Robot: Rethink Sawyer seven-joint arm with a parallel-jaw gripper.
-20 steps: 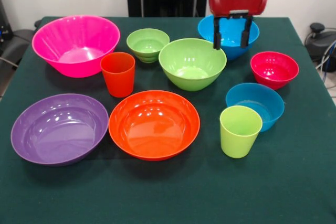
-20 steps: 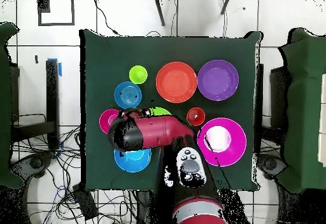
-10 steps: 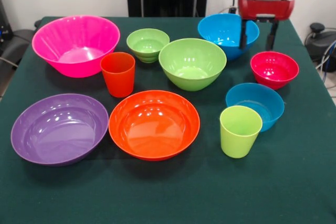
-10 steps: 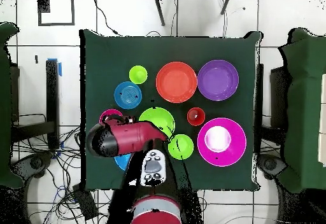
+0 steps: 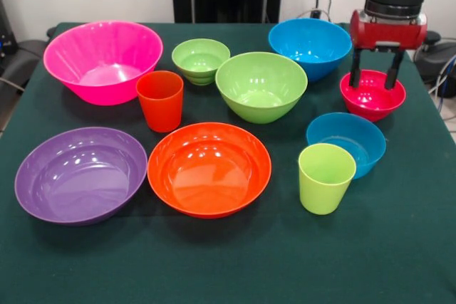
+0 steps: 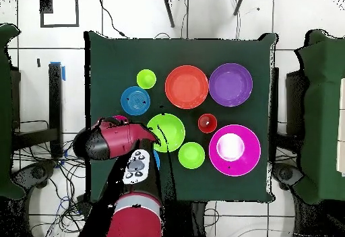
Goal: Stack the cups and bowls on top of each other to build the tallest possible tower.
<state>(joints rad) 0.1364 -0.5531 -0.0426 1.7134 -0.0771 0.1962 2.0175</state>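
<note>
Layout: you had every piece standing apart and mouth up on the tabletop (image 5: 399,261), nothing nested, so the tower was not yet begun.
Pink bowl (image 5: 104,60): at ten o'clock of the spread, the widest and deepest, glossy plastic with steep flaring walls; by my reckoning a natural base.
Purple bowl (image 5: 80,174): at eight o'clock, broad and shallow, with a smooth reflective inside.
Orange cup (image 5: 160,100): just right of the pink bowl, a tapered tumbler, upright.
Orange bowl (image 5: 209,168): at six o'clock, wide and shallow like the purple one.
Small green bowl (image 5: 201,60): at twelve o'clock, rounded, with a stepped foot.
Medium green bowl (image 5: 261,85): at the centre, deep and hemispherical.
Far blue bowl (image 5: 310,47): at one o'clock, deep and glossy.
Lime cup (image 5: 325,177): at five o'clock, tapered, touching or nearly touching the near blue bowl (image 5: 346,142) behind it in the front view.
Red bowl (image 5: 372,94): at three o'clock, small and round, its thin rim giving you an easy pinch.
Gripper (image 5: 374,79): you held it over the red bowl with the fingers (image 5: 355,72) spread apart and pointing down, one toward each side of the bowl's mouth, holding nothing; this looked like lining up for a grasp.
Overhead: the arm covered the red bowl almost wholly.
</note>
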